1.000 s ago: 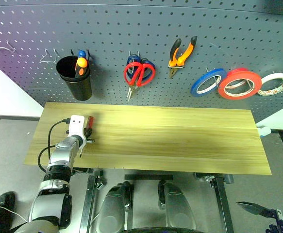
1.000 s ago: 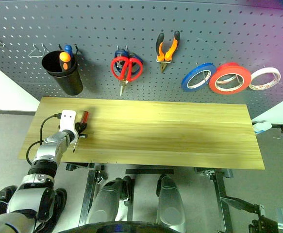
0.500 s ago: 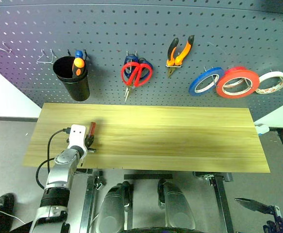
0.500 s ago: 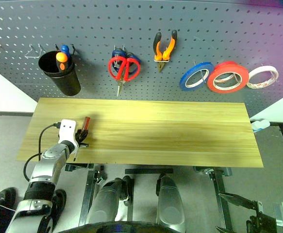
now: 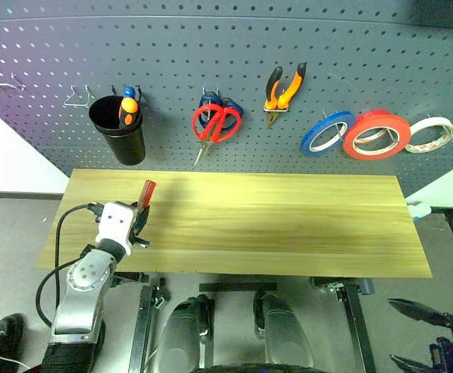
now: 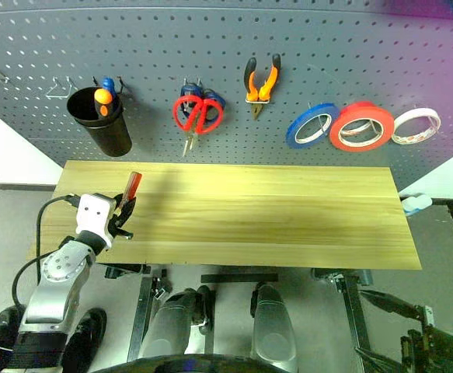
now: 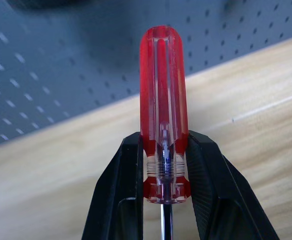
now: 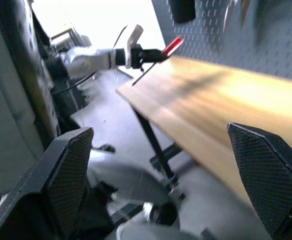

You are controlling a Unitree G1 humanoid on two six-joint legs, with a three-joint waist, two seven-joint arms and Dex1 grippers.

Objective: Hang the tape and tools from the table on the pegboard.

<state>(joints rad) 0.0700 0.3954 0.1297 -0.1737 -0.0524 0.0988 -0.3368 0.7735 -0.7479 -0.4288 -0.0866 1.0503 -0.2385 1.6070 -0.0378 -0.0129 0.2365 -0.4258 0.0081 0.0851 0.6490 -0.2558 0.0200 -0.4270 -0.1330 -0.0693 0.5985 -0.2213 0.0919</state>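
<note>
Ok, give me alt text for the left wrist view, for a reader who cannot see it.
Two black fingers grip a red see-through screwdriver near the base of its handle, which points away from the camera. Behind it lie the light wooden table and the dark grey pegboard.

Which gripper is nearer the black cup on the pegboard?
Left. The left gripper, shut on the red-handled screwdriver, is over the table's left end, just below the black cup. The right gripper hangs open, low off the table's front right corner, far away.
</note>
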